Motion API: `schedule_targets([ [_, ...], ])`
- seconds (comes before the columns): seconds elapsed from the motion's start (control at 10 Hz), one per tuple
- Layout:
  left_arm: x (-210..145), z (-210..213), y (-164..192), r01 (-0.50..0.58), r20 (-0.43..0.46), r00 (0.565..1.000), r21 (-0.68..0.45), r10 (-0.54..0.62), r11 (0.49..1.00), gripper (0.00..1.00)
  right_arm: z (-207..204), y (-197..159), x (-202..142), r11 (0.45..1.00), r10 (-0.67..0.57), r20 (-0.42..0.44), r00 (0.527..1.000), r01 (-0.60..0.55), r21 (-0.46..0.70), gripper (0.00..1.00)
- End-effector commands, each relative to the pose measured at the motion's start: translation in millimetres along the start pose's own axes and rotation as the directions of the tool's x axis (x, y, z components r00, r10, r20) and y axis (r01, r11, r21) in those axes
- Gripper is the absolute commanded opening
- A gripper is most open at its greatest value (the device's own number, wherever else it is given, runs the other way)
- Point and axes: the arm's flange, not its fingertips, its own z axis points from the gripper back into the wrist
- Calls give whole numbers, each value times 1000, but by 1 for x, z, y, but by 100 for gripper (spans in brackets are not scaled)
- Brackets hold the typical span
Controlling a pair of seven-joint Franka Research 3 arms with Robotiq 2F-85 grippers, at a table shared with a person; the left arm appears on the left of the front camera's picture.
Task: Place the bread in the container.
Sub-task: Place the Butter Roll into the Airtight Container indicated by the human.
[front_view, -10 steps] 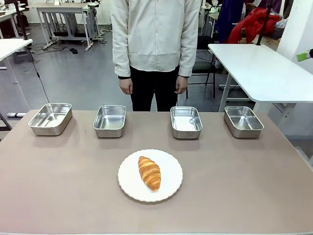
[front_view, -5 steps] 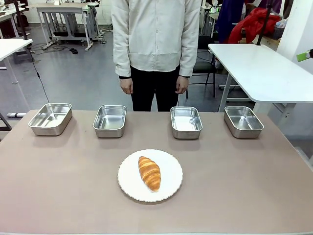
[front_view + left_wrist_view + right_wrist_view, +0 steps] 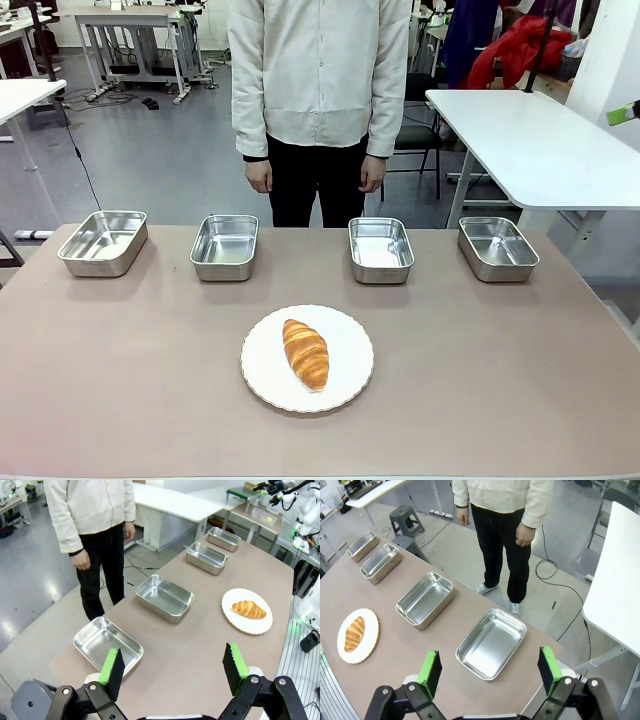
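Note:
The bread (image 3: 306, 353), a golden-brown croissant, lies on a round white plate (image 3: 264, 382) at the table's middle front; it is also seen as the bread (image 3: 248, 609) and the bread (image 3: 354, 633) from the wrists. Four alike steel containers stand in a row at the far side: container (image 3: 103, 242), container (image 3: 225, 246), container (image 3: 380, 249), container (image 3: 497, 248). All are empty. My left gripper (image 3: 173, 667) hangs open high above the table's left end, off to the left of the leftmost container (image 3: 107, 645). My right gripper (image 3: 490, 671) is open high and off to the right of the rightmost container (image 3: 492, 643).
A person (image 3: 318, 100) stands at the far side, hands (image 3: 259, 177) hanging down, off the table. A white side table (image 3: 535, 145) stands at the back right. Bare tabletop (image 3: 500, 360) surrounds the plate.

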Motion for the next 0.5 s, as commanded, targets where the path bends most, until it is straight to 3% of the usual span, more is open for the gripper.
schedule_targets([
  [0.0,2,1,-2,7,12,1000,-5,-7,1000,100,0,-1,1,1000,3,10,1000,-3,6,100],
  [0.4,2,1,-2,7,12,1000,-5,-7,1000,100,0,-1,1,1000,3,10,1000,-3,6,100],
])
